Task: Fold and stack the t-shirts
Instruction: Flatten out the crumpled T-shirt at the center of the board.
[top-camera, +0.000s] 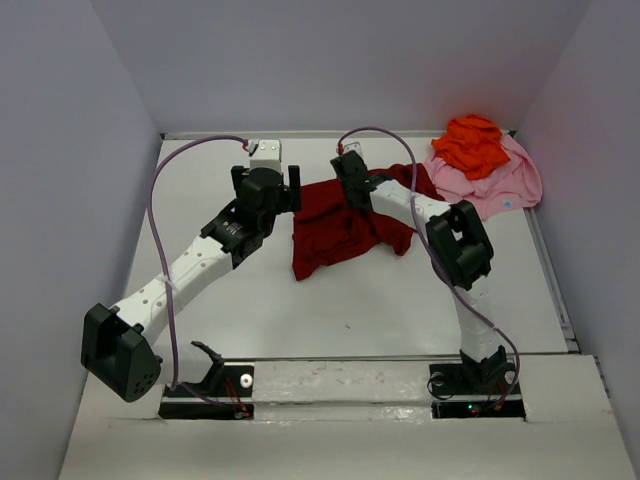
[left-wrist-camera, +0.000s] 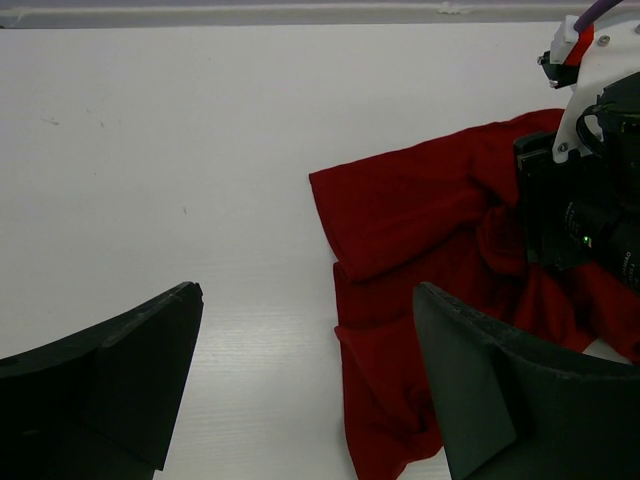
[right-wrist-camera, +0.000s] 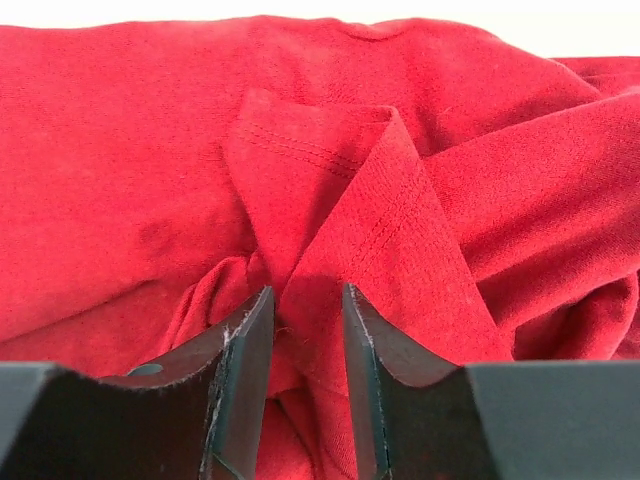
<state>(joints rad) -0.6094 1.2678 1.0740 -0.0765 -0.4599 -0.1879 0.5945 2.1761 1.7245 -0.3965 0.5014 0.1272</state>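
Elbow-bent right arm (top-camera: 415, 205) reaches forward, right gripper (right-wrist-camera: 308, 300) pinching a raised fold of dark red t-shirt (top-camera: 335, 232); left gripper (left-wrist-camera: 308, 295) spread wide, hovering beside its left edge

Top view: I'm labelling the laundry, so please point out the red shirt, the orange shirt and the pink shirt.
red shirt (top-camera: 330, 235), top view, middle of its crumpled body.
orange shirt (top-camera: 472, 145), top view, centre of the bunched heap.
pink shirt (top-camera: 505, 188), top view, bare cloth beside the orange shirt.
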